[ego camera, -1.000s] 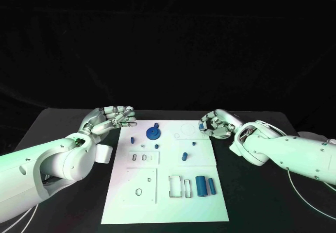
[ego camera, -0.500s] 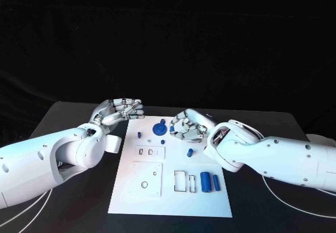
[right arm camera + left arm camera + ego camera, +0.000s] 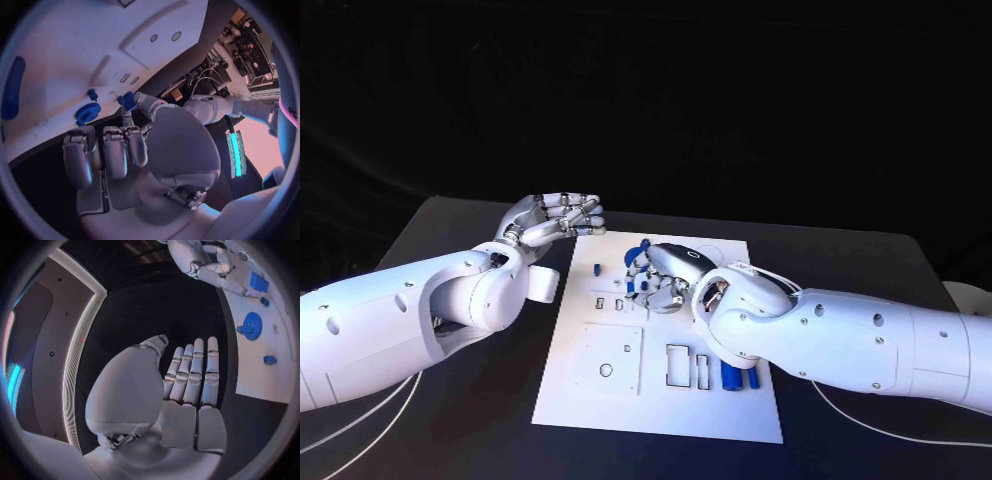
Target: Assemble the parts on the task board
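Head view has the white task board [image 3: 589, 385] flat mid-counter with small blue parts [image 3: 737, 378] and cutouts, right hand [image 3: 661, 275] pinching a little blue part [image 3: 129, 100] above it, left hand [image 3: 557, 218] held out nearly straight holding nothing.

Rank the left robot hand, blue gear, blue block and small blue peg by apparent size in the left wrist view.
1. left robot hand, though nearness to the camera inflates it
2. blue gear
3. blue block, only slightly smaller
4. small blue peg
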Controlling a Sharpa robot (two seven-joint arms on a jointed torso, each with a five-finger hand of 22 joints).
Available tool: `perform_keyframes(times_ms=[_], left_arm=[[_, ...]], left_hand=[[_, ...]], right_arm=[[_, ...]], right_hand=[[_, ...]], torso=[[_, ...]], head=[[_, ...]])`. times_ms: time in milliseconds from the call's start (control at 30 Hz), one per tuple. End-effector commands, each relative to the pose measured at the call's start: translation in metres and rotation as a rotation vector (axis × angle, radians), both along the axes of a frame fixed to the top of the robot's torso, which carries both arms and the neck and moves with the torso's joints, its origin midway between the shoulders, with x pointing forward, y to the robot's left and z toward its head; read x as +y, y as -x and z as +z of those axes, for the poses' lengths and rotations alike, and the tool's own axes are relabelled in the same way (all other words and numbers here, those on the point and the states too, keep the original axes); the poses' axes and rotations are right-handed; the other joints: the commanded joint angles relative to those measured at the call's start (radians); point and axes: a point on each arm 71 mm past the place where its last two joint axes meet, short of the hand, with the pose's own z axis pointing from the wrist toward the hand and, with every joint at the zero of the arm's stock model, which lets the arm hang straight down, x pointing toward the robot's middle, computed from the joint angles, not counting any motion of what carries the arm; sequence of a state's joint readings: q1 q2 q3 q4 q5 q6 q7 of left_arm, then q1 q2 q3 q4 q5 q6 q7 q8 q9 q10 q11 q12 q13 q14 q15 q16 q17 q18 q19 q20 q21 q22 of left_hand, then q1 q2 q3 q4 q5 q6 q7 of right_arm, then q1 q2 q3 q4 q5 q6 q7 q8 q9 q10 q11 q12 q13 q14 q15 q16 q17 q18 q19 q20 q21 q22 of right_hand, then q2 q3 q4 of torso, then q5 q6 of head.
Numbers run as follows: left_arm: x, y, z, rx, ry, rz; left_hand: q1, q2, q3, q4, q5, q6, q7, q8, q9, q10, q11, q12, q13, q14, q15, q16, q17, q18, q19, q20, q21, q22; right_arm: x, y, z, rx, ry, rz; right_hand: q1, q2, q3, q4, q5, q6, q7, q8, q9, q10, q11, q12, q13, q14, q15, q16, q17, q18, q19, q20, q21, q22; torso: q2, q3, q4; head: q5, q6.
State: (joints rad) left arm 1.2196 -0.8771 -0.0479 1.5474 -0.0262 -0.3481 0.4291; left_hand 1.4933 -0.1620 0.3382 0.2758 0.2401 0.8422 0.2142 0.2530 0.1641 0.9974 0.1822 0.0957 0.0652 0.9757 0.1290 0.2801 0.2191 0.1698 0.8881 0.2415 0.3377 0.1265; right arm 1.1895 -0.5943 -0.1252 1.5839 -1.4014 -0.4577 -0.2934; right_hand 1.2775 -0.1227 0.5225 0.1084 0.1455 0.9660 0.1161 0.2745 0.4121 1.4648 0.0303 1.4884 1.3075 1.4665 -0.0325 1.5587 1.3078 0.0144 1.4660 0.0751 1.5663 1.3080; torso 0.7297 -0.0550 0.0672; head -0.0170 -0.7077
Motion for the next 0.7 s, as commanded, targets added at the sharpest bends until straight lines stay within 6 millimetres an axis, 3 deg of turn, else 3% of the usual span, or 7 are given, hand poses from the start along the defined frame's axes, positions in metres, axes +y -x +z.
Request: perform_keyframes(times_ms=[33, 133, 700], left_arm=[[-0.003, 0.000, 0.002, -0.005, 0.015, -0.014], [-0.003, 0.000, 0.002, -0.005, 0.016, -0.015], [-0.003, 0.000, 0.002, -0.003, 0.016, -0.017]], left_hand=[[-0.004, -0.003, 0.007, -0.002, -0.004, 0.005, 0.021, -0.003, -0.001, 0.008, 0.001, -0.005, 0.000, 0.001, 0.009, -0.006, 0.001, 0.013, 0.006, 0.000, -0.003, -0.002], [-0.004, -0.003, 0.007, -0.002, -0.004, 0.005, 0.021, -0.003, -0.001, 0.008, 0.001, -0.005, 0.000, 0.001, 0.009, -0.006, 0.001, 0.013, 0.006, 0.000, -0.003, -0.002], [-0.005, -0.003, 0.007, -0.002, -0.004, 0.005, 0.022, -0.003, -0.001, 0.008, 0.001, -0.005, 0.000, 0.001, 0.009, -0.006, 0.002, 0.013, 0.006, 0.000, -0.003, -0.002]], right_arm=[[0.006, 0.003, -0.006, -0.045, 0.088, 0.025], [0.009, 0.005, -0.010, -0.059, 0.106, 0.034], [0.013, 0.005, -0.021, -0.069, 0.142, 0.043]], right_hand=[[-0.012, 0.000, -0.001, 0.006, 0.000, 0.011, -0.018, 0.088, 0.088, 0.028, -0.008, 0.002, 0.161, 0.093, -0.009, -0.003, 0.208, -0.014, 0.105, -0.006, 0.005, 0.263], [-0.014, -0.001, -0.001, 0.007, -0.001, 0.011, -0.018, 0.088, 0.088, 0.028, -0.008, 0.002, 0.161, 0.093, -0.009, -0.003, 0.208, -0.014, 0.105, -0.006, 0.005, 0.263], [-0.023, -0.011, -0.003, 0.009, -0.006, 0.009, -0.018, 0.090, 0.088, 0.026, -0.008, 0.000, 0.158, 0.092, -0.010, -0.004, 0.205, -0.014, 0.105, -0.007, 0.005, 0.263]], torso=[[0.001, 0.0004, -0.0009], [0.001, 0.0024, -0.0019], [0.001, 0.0039, -0.0032]], head=[[0.010, -0.001], [0.015, -0.003], [0.020, -0.011]])
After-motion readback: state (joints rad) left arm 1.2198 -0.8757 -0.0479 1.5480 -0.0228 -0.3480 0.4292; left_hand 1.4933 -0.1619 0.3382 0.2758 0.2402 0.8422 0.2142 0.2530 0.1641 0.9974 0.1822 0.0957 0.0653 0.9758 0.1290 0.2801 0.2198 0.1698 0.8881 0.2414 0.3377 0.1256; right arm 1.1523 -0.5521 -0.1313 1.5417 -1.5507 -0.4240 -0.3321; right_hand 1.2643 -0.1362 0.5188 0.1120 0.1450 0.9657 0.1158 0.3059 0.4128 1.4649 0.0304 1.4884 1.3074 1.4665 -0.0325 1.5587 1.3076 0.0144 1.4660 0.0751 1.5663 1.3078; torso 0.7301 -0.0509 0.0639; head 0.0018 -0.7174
